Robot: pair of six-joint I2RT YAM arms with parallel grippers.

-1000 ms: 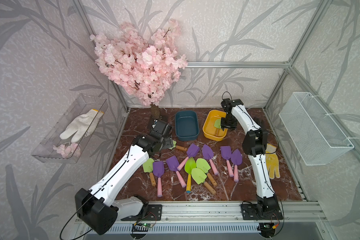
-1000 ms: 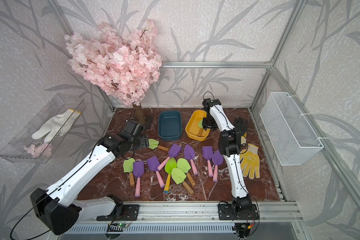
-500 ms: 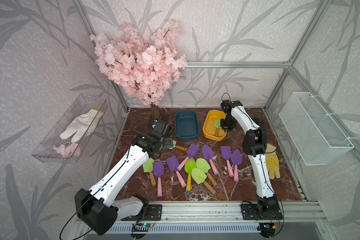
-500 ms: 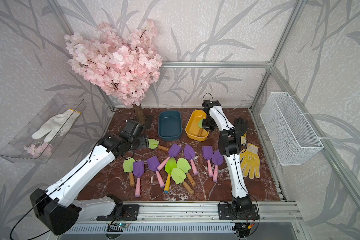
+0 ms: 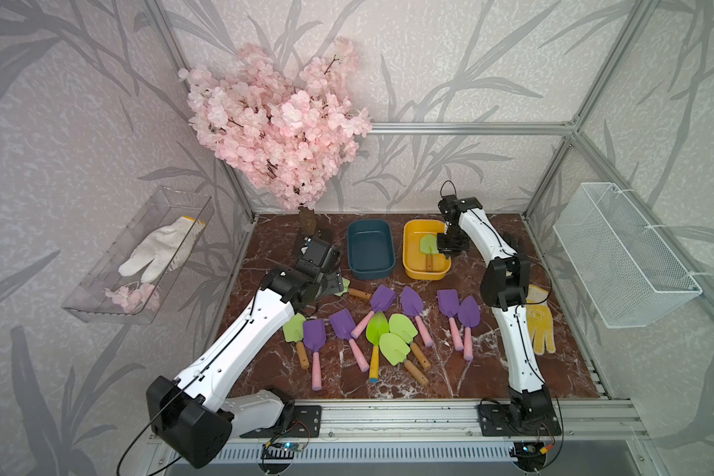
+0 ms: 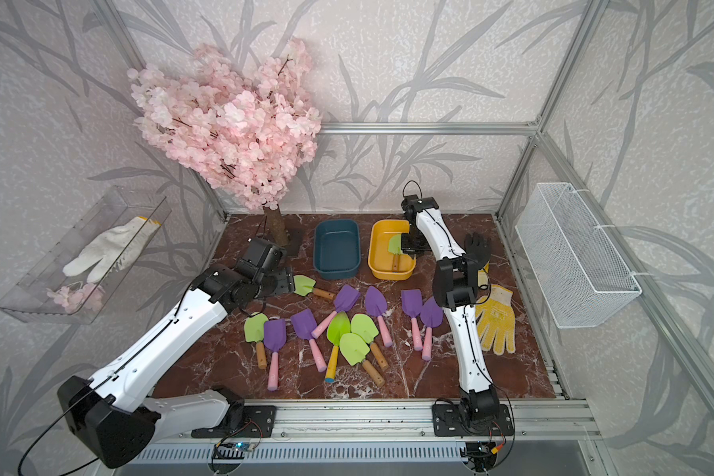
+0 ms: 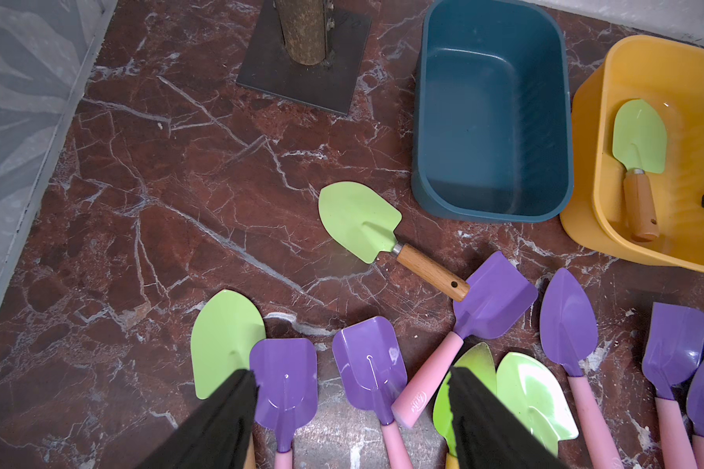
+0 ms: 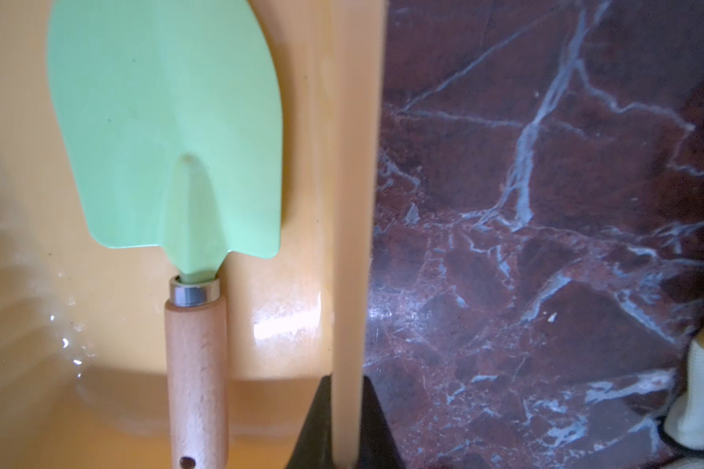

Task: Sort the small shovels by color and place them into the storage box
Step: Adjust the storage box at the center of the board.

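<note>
Yellow box (image 5: 425,274) holding one green shovel (image 5: 428,243) with a wooden handle, right gripper (image 8: 344,392) clamped on that box's side wall, left gripper (image 7: 352,379) spread wide above loose shovels (image 5: 382,329) on the marble table (image 5: 491,379), blue box (image 5: 369,270) alongside.

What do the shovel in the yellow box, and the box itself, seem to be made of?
The shovel: blade likely painted metal, smooth pale green with satin sheen; handle light wood, grain visible, under a shiny metal collar. The yellow box: probably plastic, glossy, with bright highlights inside.
</note>
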